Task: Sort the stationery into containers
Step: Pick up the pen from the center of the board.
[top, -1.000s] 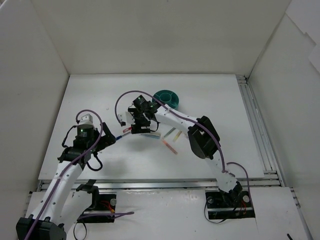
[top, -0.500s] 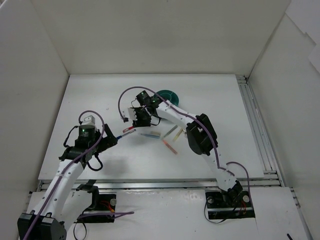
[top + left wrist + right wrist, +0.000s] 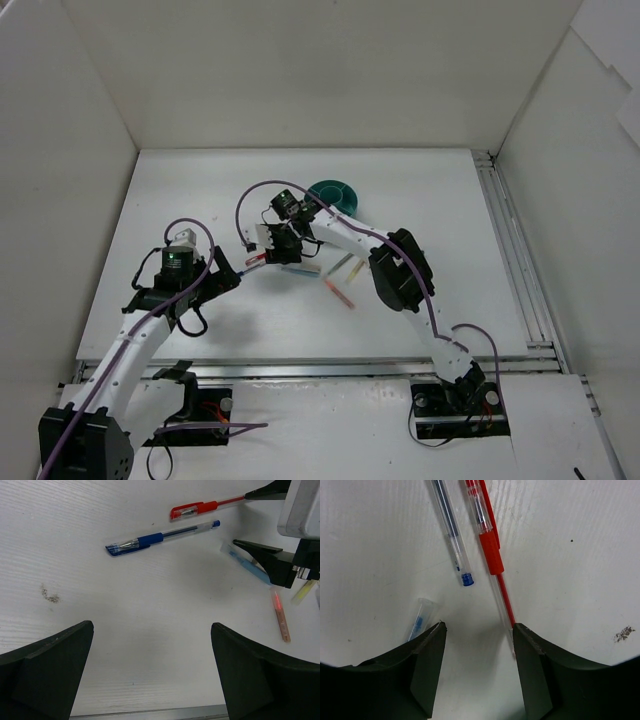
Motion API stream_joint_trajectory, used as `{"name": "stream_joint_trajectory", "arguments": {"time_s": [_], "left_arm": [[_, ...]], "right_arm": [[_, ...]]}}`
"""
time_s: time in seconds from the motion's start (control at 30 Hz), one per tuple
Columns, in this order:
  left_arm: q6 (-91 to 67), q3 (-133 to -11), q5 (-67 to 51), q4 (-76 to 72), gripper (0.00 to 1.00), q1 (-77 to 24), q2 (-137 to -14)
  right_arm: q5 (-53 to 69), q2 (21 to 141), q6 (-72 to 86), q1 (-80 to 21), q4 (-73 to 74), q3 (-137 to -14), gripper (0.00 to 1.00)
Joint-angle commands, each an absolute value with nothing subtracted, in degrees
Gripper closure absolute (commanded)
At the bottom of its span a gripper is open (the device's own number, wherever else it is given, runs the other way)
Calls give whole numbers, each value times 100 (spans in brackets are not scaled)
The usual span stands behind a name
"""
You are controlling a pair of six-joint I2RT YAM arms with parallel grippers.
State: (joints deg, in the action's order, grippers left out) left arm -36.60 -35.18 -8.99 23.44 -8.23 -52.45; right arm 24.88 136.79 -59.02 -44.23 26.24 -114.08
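Right wrist: tool point(image 3: 479, 628) over red pen point(image 3: 490, 555)

A robotics lab test cell — plain white panel walls point(image 3: 300, 70), white table point(image 3: 420, 200), aluminium rails point(image 3: 512, 260) at its edge

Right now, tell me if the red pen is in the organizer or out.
Out. The red pen lies flat on the table beside the blue pen, apart from the teal organizer.

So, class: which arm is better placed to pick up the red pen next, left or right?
Right. The right fingers are down at the red pen, its tip at one finger's inner edge, and the teal organizer is close by. The left fingers hang wide open, short of that pen.
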Motion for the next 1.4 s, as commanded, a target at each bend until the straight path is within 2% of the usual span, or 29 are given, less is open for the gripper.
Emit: {"name": "stream_joint_trajectory", "arguments": {"time_s": [0.0,0.37,0.43,0.53,0.57,0.67,0.77,1.03,1.2,1.37], "left_arm": [[-3648,-3621,-1011,2048,0,-791,-5142],[-3533,-3524,-835,2294,0,-791,-4571],[-3516,-3533,-835,2242,0,-791,-4570],[-3472,-3612,-861,2189,0,-791,-4702],[-3454,-3638,-861,2188,0,-791,-4807],[-3402,-3770,-861,2153,0,-791,-5035],[-3340,-3858,-888,2083,0,-791,-5220],[-3287,-3894,-958,1995,0,-791,-5370],[-3340,-3867,-975,1995,0,-791,-5282],[-3366,-3797,-984,2013,0,-791,-5063]], "right_arm": [[2540,13446,-5976,-4517,2646,-11487,47],[2681,14001,-5652,-4359,2505,-12146,53],[2760,14045,-5608,-4289,2514,-12252,57],[2812,14089,-5642,-4263,2531,-12305,69],[2839,14063,-5669,-4271,2540,-12296,86],[2953,14045,-5879,-4245,2698,-12278,97],[2953,14054,-6020,-4228,2865,-12287,100],[3032,13975,-6092,-4201,3024,-12304,100],[3470,13738,-5398,-4105,2673,-12700,100],[3735,13290,-4905,-4061,1962,-12438,100]]}}
